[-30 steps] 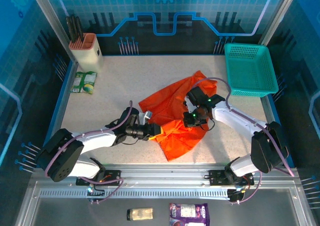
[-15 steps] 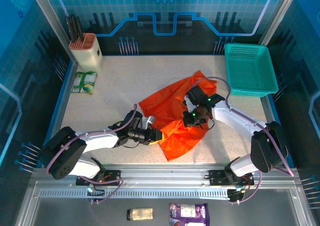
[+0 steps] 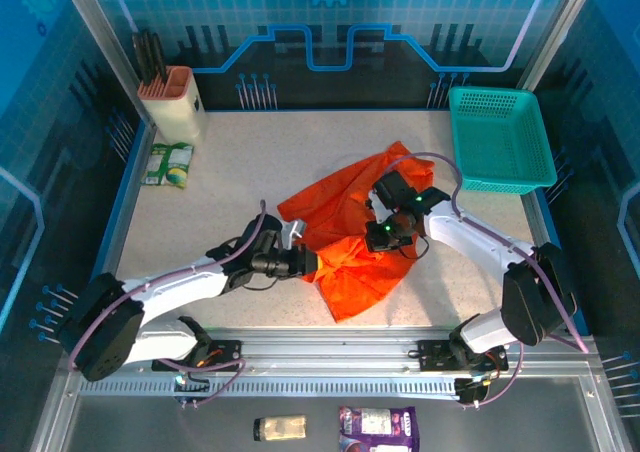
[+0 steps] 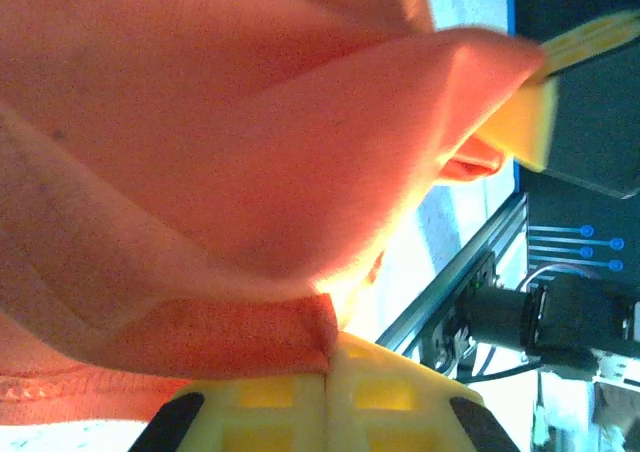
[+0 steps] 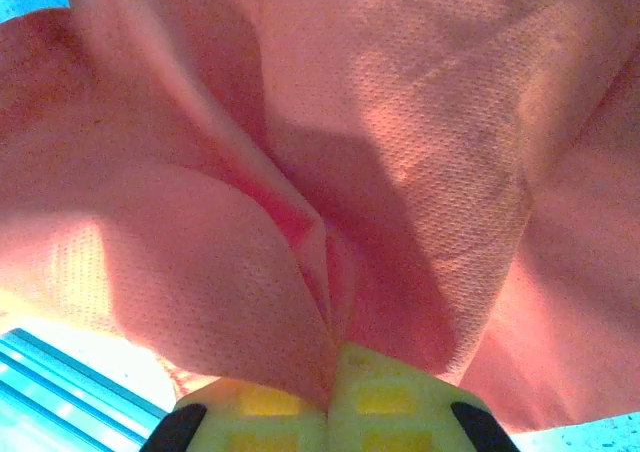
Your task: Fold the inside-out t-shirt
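1. T-shirt [image 3: 340, 197]: orange, crumpled at mid-tabletop [image 3: 230, 177], not yet flat.
2. Left pincer [image 4: 330, 340]: clenched on a hemmed edge at the shirt's near-left side.
3. Right pincer [image 5: 330, 377]: clenched on a fabric pleat at its right side.
4. Step, as judged: both grips taken for spreading. Next calls for lifting and drawing apart.
5. Surroundings: teal basket [image 3: 500, 137] far right, knife block [image 3: 172, 100] far left. Neither obstructs.
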Tool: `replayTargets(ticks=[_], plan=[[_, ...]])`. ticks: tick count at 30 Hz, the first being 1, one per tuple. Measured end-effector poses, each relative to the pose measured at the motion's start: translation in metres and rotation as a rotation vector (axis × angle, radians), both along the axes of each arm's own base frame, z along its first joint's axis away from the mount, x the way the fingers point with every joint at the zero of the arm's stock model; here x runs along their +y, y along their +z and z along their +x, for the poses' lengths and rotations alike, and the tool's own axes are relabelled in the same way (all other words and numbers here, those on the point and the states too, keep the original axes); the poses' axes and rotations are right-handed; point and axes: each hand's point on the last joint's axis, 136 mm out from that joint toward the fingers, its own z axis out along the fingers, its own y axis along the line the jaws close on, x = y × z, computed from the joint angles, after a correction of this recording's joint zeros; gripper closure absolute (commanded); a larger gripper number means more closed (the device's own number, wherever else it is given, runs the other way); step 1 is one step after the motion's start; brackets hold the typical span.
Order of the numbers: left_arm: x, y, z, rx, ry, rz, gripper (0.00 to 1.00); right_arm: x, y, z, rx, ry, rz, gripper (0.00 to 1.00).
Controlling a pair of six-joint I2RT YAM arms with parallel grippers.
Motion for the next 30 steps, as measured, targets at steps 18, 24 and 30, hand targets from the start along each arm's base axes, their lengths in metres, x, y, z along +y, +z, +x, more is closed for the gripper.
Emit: replayTargets(ticks=[18,24,30], plan=[[0.122,0.038,0.088,-0.015,0.393,0.14,1.0,-0.032,0.06,-0.019,-0.18,-0.137,0.064,0.64],[0.145,0.032,0.103,0.023,0.435,0.169,1.0,-0.053,0.009,-0.062,-0.037,-0.202,0.011,0.64],[0.16,0.031,0.112,0.044,0.466,0.17,1.0,-0.018,-0.015,-0.104,0.044,-0.078,0.013,0.65]])
